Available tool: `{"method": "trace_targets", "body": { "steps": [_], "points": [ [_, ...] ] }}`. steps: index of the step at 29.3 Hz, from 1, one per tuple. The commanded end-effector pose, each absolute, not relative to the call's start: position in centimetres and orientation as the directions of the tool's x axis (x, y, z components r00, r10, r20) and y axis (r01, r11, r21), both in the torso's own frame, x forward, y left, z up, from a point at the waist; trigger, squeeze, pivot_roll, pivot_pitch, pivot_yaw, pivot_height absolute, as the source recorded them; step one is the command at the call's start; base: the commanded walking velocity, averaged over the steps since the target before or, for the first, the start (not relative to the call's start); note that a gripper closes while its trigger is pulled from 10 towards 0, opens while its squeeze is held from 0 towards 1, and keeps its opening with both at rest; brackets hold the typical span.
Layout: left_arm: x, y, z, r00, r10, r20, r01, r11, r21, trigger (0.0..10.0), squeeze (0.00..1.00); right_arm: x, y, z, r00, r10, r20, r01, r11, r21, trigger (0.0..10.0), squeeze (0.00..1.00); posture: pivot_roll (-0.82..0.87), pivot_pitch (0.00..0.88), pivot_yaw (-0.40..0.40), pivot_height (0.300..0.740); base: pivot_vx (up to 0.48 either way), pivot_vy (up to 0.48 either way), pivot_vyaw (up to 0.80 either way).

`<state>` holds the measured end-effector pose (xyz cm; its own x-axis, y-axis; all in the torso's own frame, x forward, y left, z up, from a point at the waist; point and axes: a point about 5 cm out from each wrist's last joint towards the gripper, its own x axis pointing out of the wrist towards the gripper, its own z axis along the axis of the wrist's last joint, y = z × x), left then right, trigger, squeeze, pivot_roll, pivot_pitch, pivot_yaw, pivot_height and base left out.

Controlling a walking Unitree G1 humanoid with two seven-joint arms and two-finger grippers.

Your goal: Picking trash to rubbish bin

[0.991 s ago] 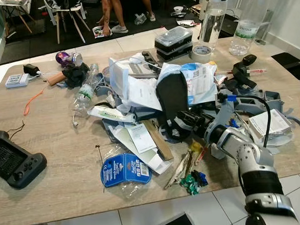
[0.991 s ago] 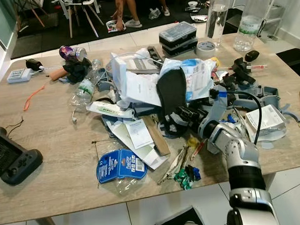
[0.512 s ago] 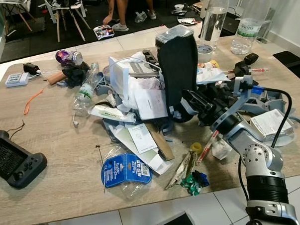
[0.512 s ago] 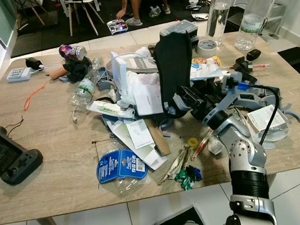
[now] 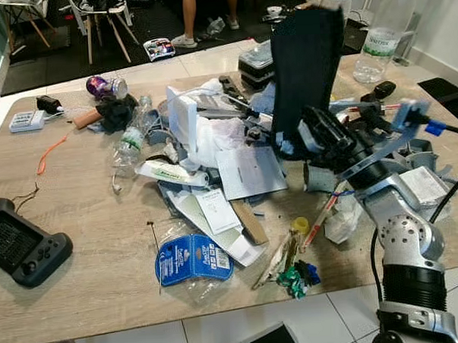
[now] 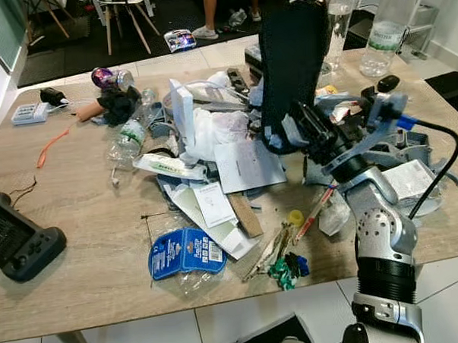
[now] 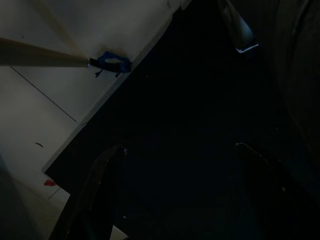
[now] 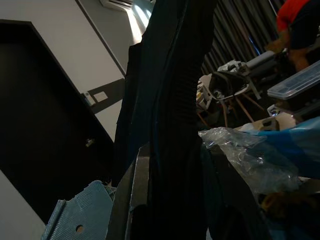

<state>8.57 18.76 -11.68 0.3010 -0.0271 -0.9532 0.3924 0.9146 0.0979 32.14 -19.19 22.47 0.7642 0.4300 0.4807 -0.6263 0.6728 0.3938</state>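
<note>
In the eye views, the right gripper (image 5: 313, 137) is clamped on the lower end of a black flat object (image 5: 306, 65), holding it upright above the trash pile (image 5: 213, 153) on the wooden table (image 5: 89, 276). In the right wrist view, the black flat object (image 8: 170, 125) sits pinched between the closed-in fingers (image 8: 134, 197). The left wrist view is very dark; the left gripper (image 7: 175, 192) shows faint fingers, and its opening cannot be judged.

A big pile of trash (image 5: 212, 134) lies in the middle of the table (image 5: 90, 291). At the left edge sits a game controller (image 5: 23, 250). Two bottles (image 5: 382, 32) stand at the upper right. My right gripper (image 5: 307, 138) is above the right part of the pile.
</note>
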Motion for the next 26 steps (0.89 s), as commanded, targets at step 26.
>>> {"method": "trace_targets", "body": {
  "steps": [26],
  "points": [
    [8.4, 17.9, -11.8, 0.299, -0.056, -0.953, 0.395, 0.916, 0.070, 10.0, 0.00, 32.1, -19.9, 23.5, 0.770, 0.374, 0.517, -0.587, 0.734, 0.342, 10.0, 0.00, -0.07, 0.110, 0.043, 0.740, 0.000, 0.000, 0.00]
  ]
}}
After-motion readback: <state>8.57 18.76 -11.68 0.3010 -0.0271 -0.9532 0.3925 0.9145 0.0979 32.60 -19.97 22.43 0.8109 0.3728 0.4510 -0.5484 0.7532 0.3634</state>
